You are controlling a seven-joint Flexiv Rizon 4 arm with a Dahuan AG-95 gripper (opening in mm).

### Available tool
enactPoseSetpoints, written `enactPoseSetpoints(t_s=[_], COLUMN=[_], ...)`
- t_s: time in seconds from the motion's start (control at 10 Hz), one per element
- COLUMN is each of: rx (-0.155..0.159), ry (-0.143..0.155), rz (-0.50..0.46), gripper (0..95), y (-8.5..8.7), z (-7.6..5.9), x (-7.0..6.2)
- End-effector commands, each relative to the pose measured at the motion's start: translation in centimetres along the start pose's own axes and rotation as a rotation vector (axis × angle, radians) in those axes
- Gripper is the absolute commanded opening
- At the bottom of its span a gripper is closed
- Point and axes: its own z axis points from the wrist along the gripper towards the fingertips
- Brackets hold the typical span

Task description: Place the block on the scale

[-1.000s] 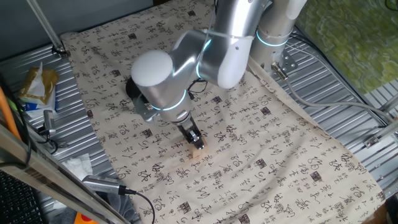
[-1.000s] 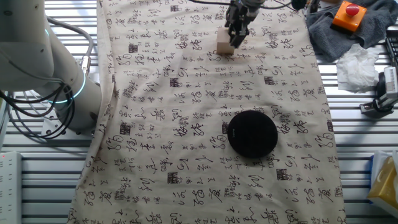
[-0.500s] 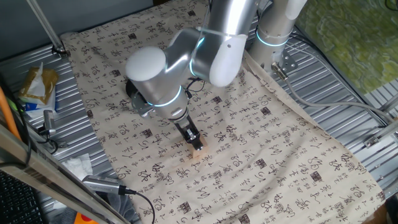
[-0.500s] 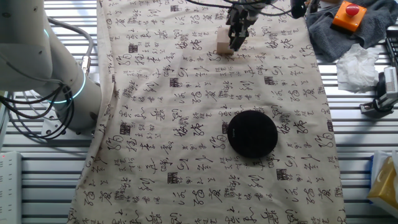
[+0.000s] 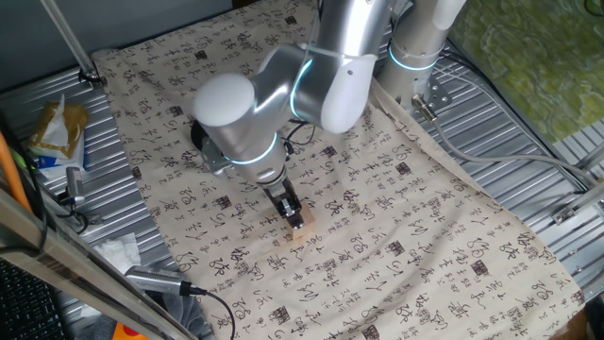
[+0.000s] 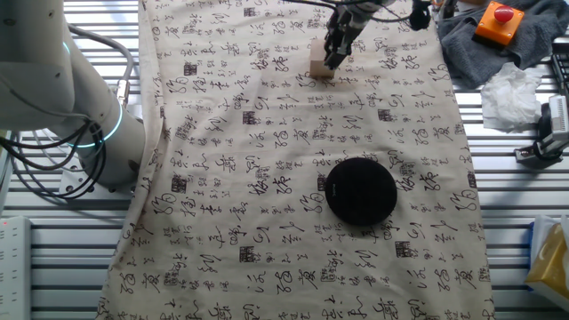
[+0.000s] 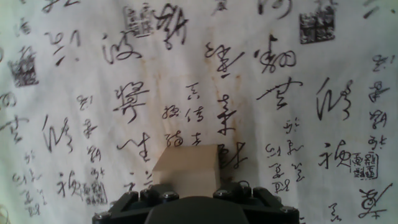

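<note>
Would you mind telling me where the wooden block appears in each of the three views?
One fixed view: block just below centre, under the gripper.
Other fixed view: top centre, beside the gripper.
Hand view: bottom centre.
Shared landmark: the calligraphy-printed cloth.

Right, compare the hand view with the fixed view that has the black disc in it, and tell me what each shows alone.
Hand view only: a close look at the block's top face, right at the gripper body.
Fixed view only: the scale, apart from the block, and the orange box with a red button.
Both: the block and the printed cloth.
</note>
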Motion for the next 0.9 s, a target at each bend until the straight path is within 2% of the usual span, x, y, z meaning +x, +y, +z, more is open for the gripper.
enactPoseSetpoints(t_s=[0.1,0.4,0.5,0.8,0.9], rx=[0.011,0.016,0.018,0.021,0.049], ry=[0.001,0.010,0.011,0.005,0.003], rz=[-0.037,-0.067,-0.066,-0.060,-0.071], gripper=[57.0,57.0,57.0,57.0,57.0], y=[-0.1,0.4,1.1,2.1,2.1], z=[0.1,-0.6,-0.7,-0.4,-0.4], x=[-0.2,0.2,0.5,0.5,0.5])
